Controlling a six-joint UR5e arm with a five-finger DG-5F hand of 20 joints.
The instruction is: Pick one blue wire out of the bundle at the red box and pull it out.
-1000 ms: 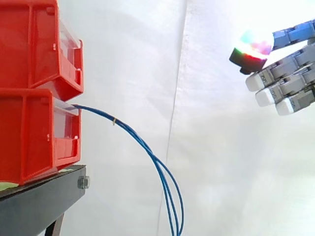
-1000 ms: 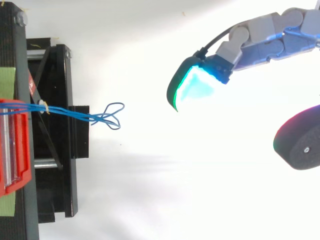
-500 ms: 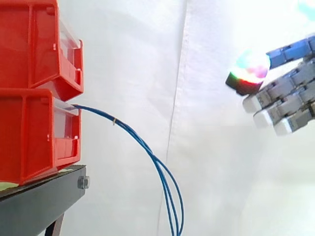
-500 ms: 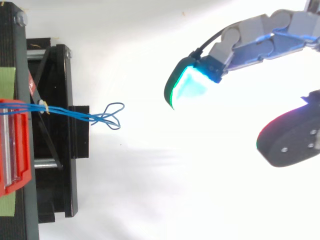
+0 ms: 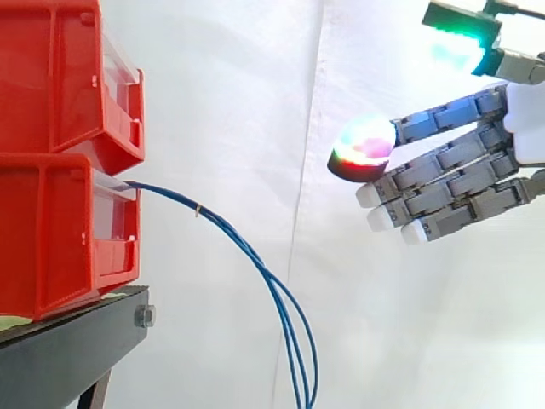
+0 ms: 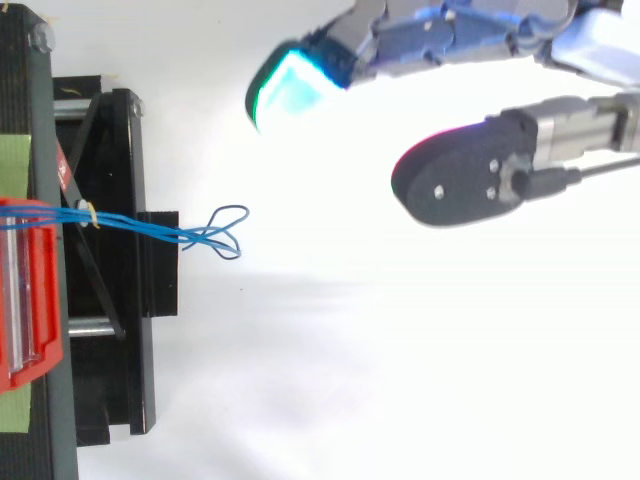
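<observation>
My hand (image 5: 460,175) hangs open, fingers straight and spread, holding nothing, well apart from the wires (image 5: 255,260). The blue wires come out of the lower bin (image 5: 60,230) at its clear front, under the upper bin (image 5: 60,77), and droop past the stand (image 5: 68,349). A yellow tie (image 5: 197,210) binds them near the bin. From above they show as small loops beyond the stand.

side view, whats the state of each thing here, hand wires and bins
hand: open, fingers straight, in the air, apart from the wires
blue wires: bundled, coming out of the lower bin, drooping down, untouched
lower red bin: resting on the black stand
upper red bin: stacked on the lower one
</observation>
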